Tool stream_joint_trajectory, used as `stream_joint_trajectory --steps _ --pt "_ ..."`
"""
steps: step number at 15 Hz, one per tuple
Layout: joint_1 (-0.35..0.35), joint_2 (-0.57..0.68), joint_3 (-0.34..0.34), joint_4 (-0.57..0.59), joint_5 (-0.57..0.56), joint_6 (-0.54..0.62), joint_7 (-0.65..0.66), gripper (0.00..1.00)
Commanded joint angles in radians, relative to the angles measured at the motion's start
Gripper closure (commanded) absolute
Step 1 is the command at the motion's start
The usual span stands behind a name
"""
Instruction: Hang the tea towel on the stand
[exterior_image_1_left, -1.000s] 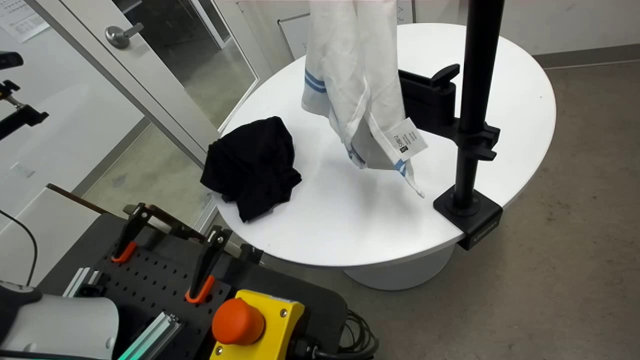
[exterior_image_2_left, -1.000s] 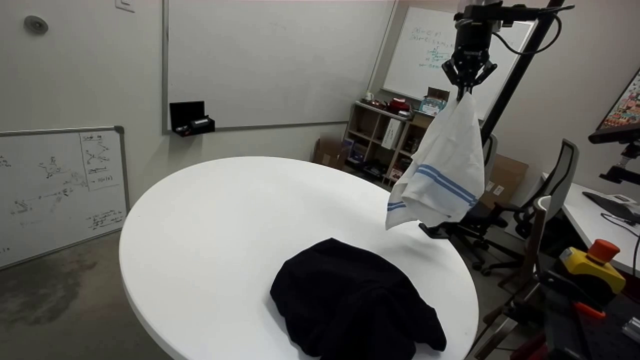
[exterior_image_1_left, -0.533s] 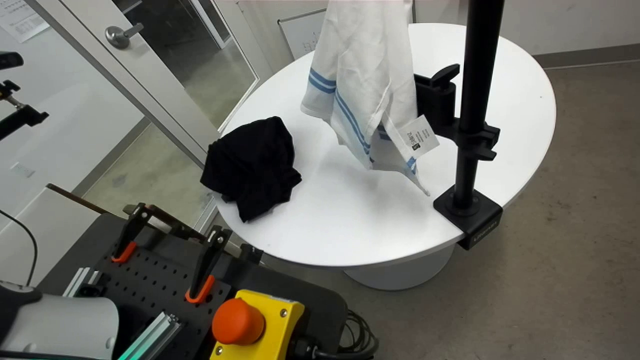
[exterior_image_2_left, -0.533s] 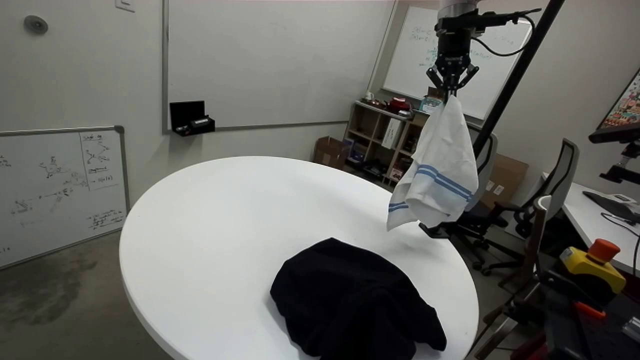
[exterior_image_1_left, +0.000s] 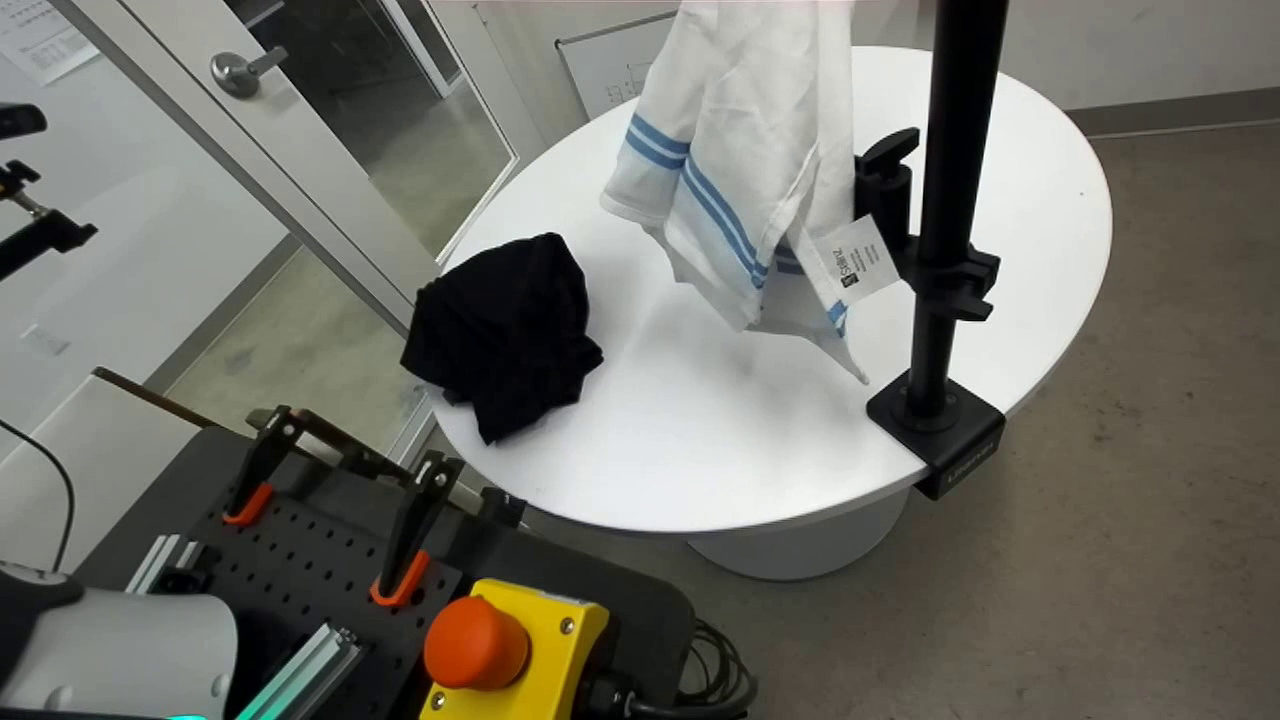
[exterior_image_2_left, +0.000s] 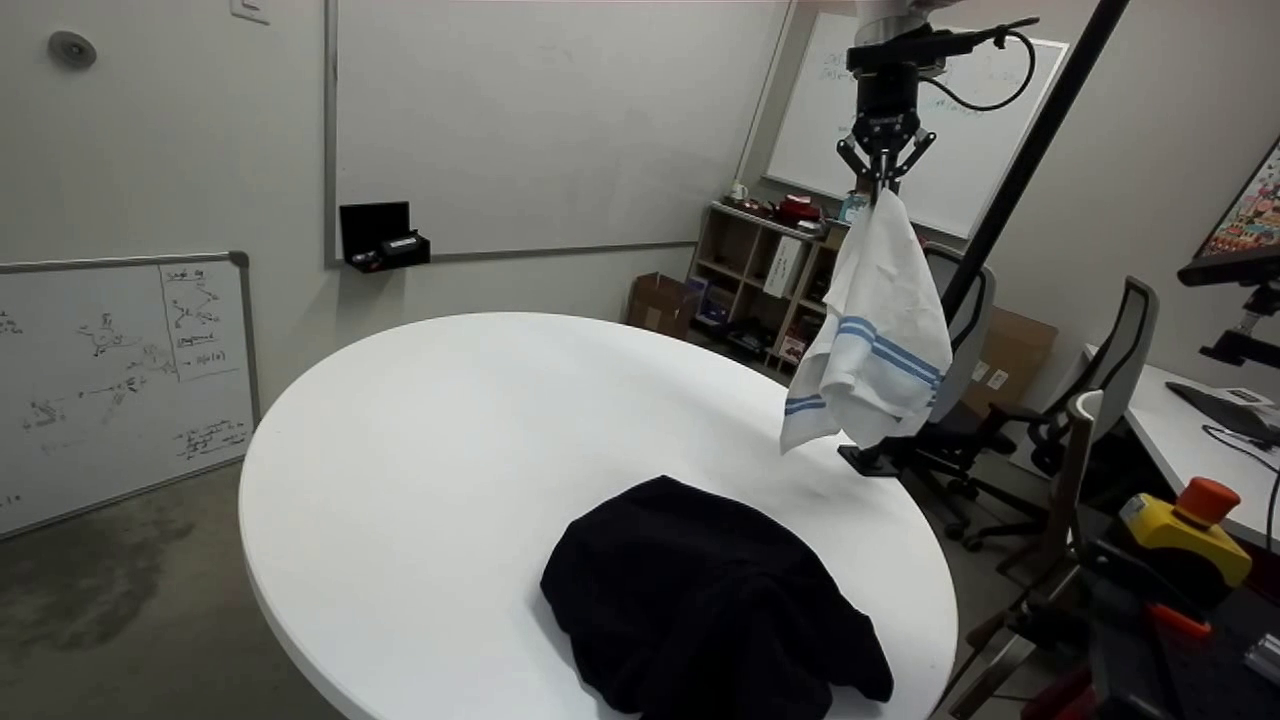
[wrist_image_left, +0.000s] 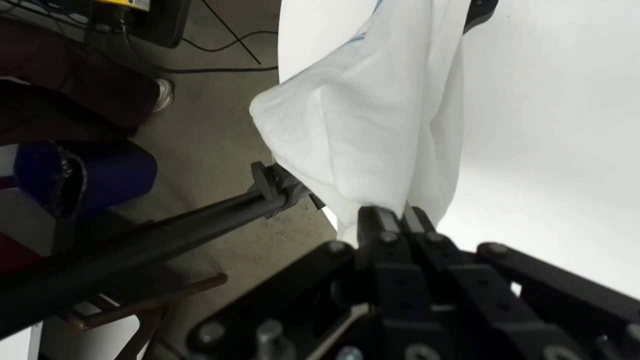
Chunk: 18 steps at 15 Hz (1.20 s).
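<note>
Tea towel is up in the air over the table, hanging from the gripper, just beside the stand as the exterior views show it. Top is bunched narrow, cloth widens below, blue stripes near the lower edge. White tag at a bottom corner, which tapers to a point near the stand's foot in that view.

Gripper: jaws drawn together, pinching the towel by its top. In the wrist view the fingers come in from the bottom, nearly side by side, cloth caught at the tips.

Arm pose: gripper aimed down at a tilt, wrist above it, cable looping off to the side. Rest of the arm runs out of frame at the top.

Stand is a black pole clamped on the table rim. Its side bracket is partly behind the towel in that view; can't tell whether they touch.

Black cloth lies crumpled on the table, apart from the towel in both exterior views. Yellow box with an orange button sits off the table, on a dark bench.
</note>
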Motion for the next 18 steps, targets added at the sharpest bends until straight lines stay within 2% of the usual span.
stream_joint_trajectory --steps 1,5,6,8,13,15,17,18 --pt "-0.034 0.141 0.000 0.224 0.026 -0.099 0.063 0.99" --pt "-0.050 0.239 0.003 0.356 0.031 -0.159 0.137 0.99" --pt "-0.049 0.256 0.004 0.378 0.028 -0.168 0.150 0.72" --pt "-0.045 0.270 0.018 0.394 0.015 -0.174 0.170 0.67" --pt "-0.040 0.324 0.035 0.484 0.001 -0.206 0.189 0.27" --pt "-0.030 0.323 0.024 0.478 0.004 -0.195 0.190 0.12" --pt "-0.028 0.330 0.023 0.484 0.004 -0.195 0.194 0.01" --pt "-0.028 0.332 0.022 0.487 0.003 -0.193 0.196 0.00"
